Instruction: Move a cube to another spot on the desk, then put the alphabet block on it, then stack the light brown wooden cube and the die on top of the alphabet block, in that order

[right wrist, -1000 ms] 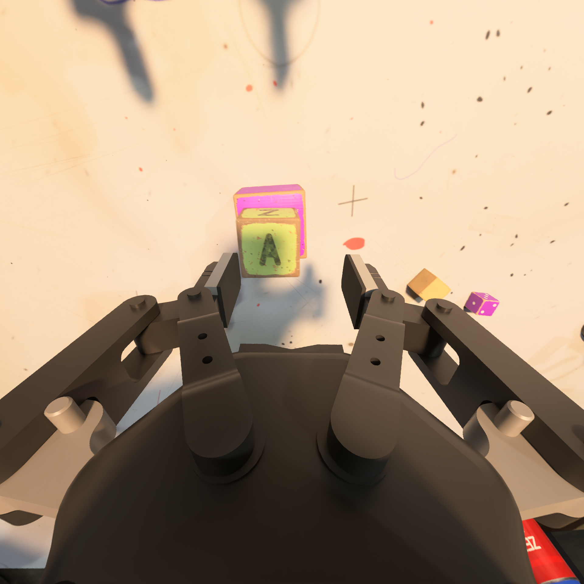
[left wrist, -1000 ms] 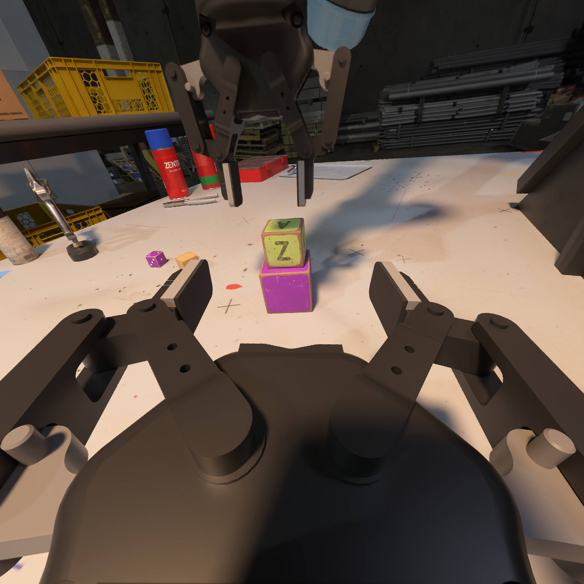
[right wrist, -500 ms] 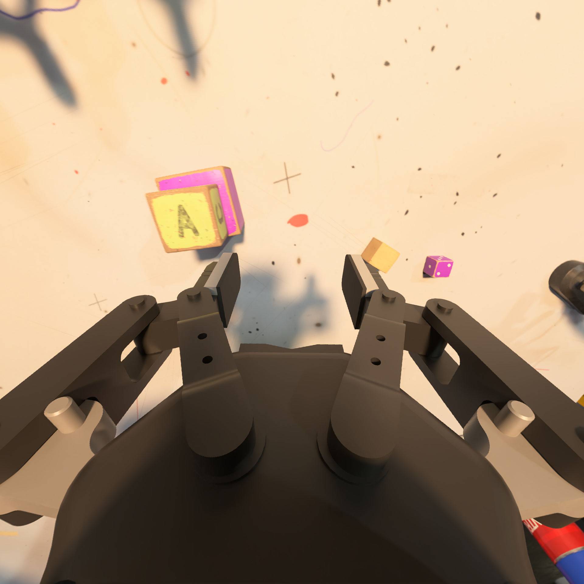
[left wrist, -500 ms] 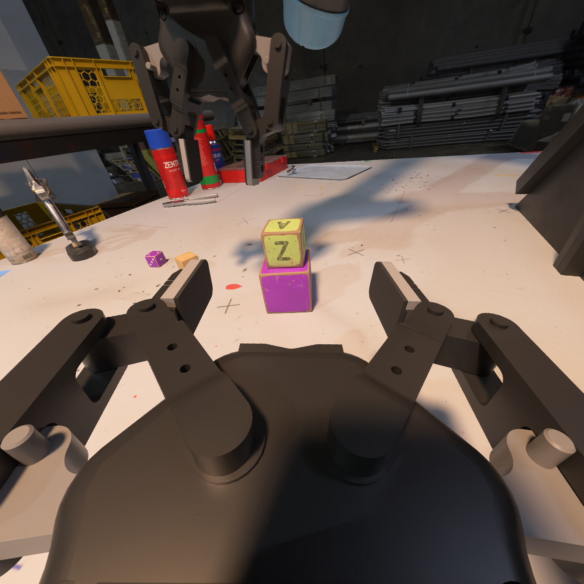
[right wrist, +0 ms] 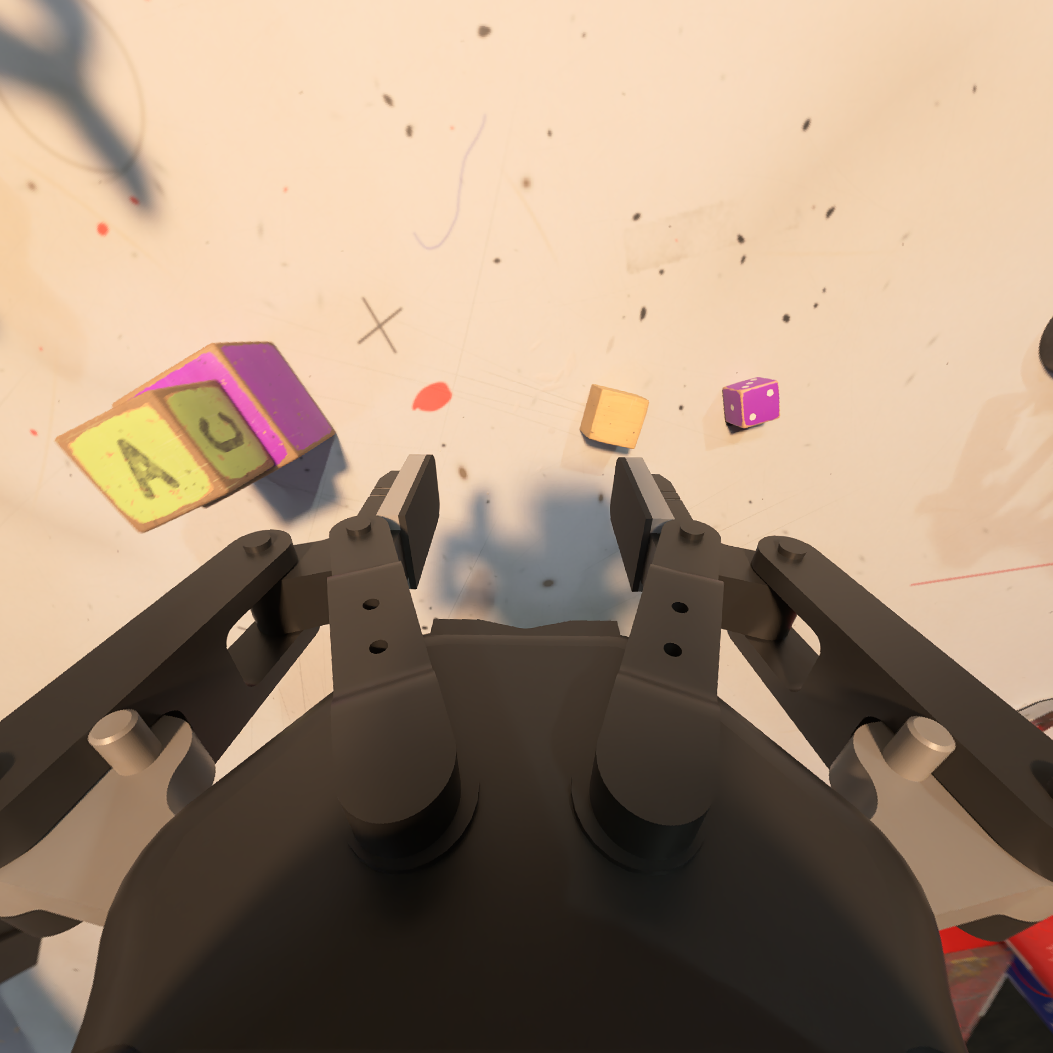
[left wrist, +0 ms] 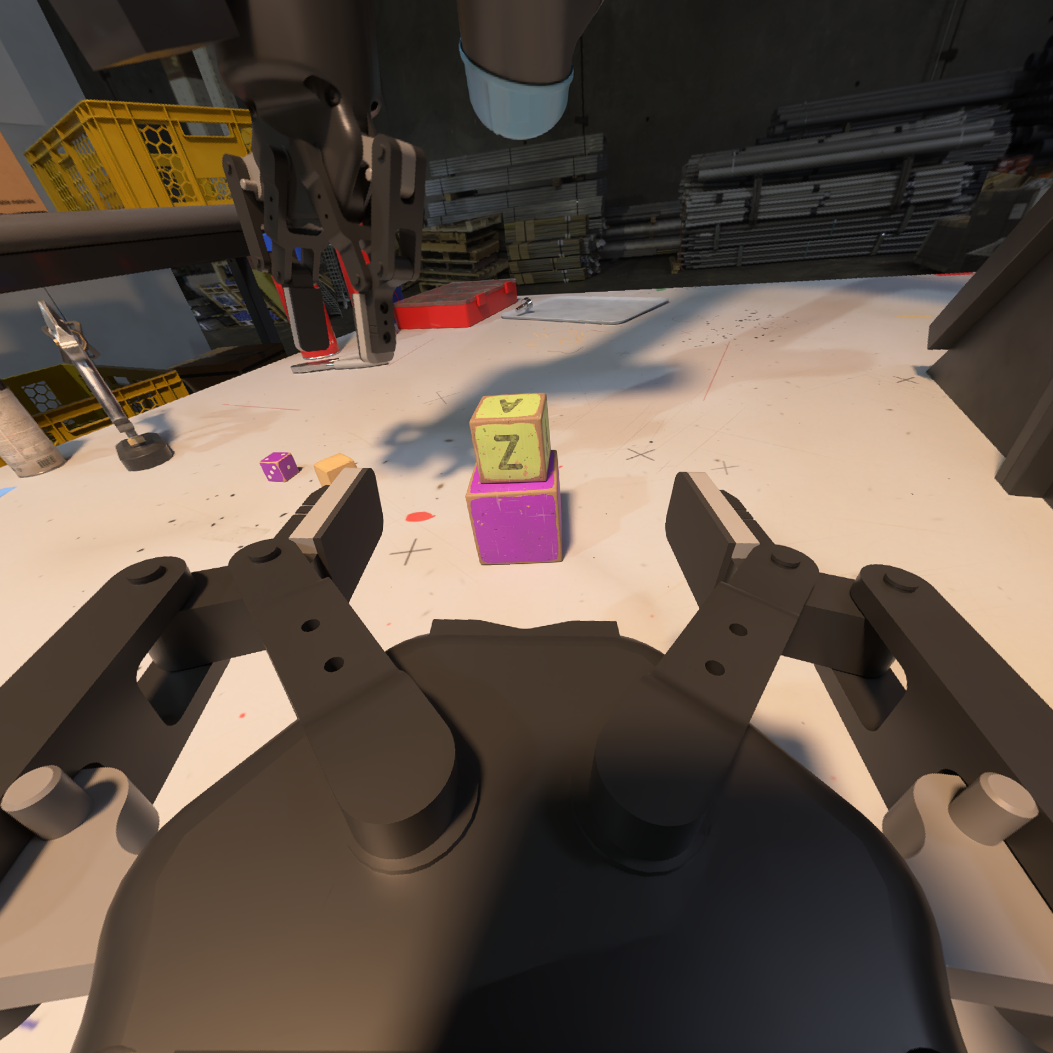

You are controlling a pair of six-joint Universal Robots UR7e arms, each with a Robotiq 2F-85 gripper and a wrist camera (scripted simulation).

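Right gripper [right wrist: 524, 501] hangs over the desk [right wrist: 627, 171], jaws parted and empty. The light brown wooden cube [right wrist: 614, 416] lies just beyond its right fingertip, die [right wrist: 750, 401] farther right. Alphabet block [right wrist: 165, 453] on the purple cube [right wrist: 273, 393] sits off left; left gripper [left wrist: 521, 513] gapes wide, empty, short of that stack.

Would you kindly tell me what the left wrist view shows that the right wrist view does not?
Only the left wrist view shows the yellow plastic crate, flat red case and stacked metal pipes. Only the right wrist view shows its own open right gripper close up. Both share the yellow-green alphabet block on the purple cube, the light brown wooden cube and the purple die.
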